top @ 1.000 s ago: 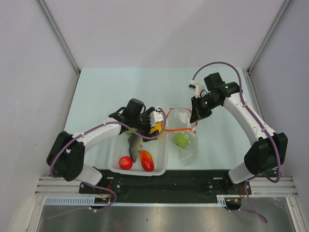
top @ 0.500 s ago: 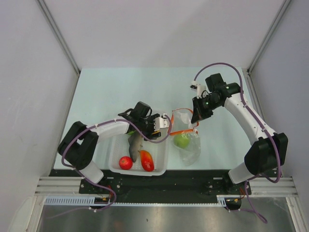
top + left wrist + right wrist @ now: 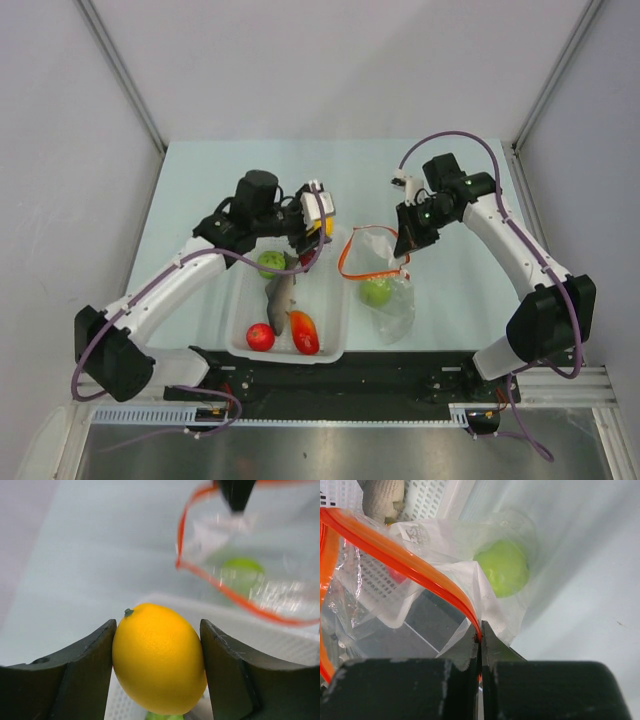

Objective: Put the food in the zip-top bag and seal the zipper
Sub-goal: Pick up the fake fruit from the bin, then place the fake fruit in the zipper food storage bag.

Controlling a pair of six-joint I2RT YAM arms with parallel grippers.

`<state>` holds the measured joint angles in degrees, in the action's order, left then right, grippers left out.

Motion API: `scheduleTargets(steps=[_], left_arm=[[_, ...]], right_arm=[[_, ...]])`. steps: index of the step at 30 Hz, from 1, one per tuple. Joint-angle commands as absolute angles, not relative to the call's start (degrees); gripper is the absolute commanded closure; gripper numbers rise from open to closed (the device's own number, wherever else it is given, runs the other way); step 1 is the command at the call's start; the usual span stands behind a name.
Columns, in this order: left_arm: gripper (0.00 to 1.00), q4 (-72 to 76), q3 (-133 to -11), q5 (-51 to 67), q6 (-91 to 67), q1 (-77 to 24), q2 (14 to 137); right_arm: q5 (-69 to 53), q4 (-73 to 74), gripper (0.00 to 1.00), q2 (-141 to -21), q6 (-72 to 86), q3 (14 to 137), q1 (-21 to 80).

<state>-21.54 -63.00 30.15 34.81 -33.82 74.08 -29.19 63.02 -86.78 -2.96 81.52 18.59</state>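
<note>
Currently: lemon (image 3: 159,665), likely hard, slick, light, clamped across its middle by my left gripper (image 3: 318,222) over the basket (image 3: 340,325); bag (image 3: 392,305), floppy, lying beside it, zipper (image 3: 395,555) pinched by my right gripper (image 3: 480,630).

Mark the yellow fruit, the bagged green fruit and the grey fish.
yellow fruit (image 3: 159,660): left wrist view, middle of skin
bagged green fruit (image 3: 504,569): right wrist view, its centre
grey fish (image 3: 279,293): top view, mid-body

Left arm extends forward, left hand (image 3: 311,223) gripping a yellow-orange round fruit (image 3: 159,660); right arm bends inward, right hand (image 3: 404,253) pinched on a thin orange-red zipper strip (image 3: 420,566).
</note>
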Motion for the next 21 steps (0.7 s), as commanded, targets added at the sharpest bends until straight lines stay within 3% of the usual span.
scheduleTargets(steps=[1, 9, 12, 13, 15, 21], left_arm=[[0.44, -18.1, -74.07, 33.13, 21.91, -38.13, 74.96], [0.39, -16.08, -79.45, 31.64, 17.32, -48.5, 81.82], [0.12, -18.8, -80.24, 33.21, 14.61, -49.48, 82.79], [0.07, -21.16, -80.85, 33.22, 13.72, -49.4, 82.88], [0.0, -23.72, -83.57, 36.53, 10.92, -47.39, 82.79], [0.0, -26.71, -83.32, 43.5, 8.96, -33.33, 79.02]], right_arm=[[-29.97, 62.05, 1.0, -86.31, -2.29, 83.14, 19.69], [-29.79, 63.1, 1.0, -85.78, -2.81, 85.08, 19.69], [-30.14, 63.46, 1.0, -85.43, -3.16, 85.08, 18.9], [-30.15, 63.46, 1.0, -85.26, -3.34, 84.99, 18.72], [-30.23, 63.46, 1.0, -84.9, -3.6, 84.82, 18.37], [-31.9, 63.37, 1.0, -84.81, -4.83, 84.81, 18.11]])
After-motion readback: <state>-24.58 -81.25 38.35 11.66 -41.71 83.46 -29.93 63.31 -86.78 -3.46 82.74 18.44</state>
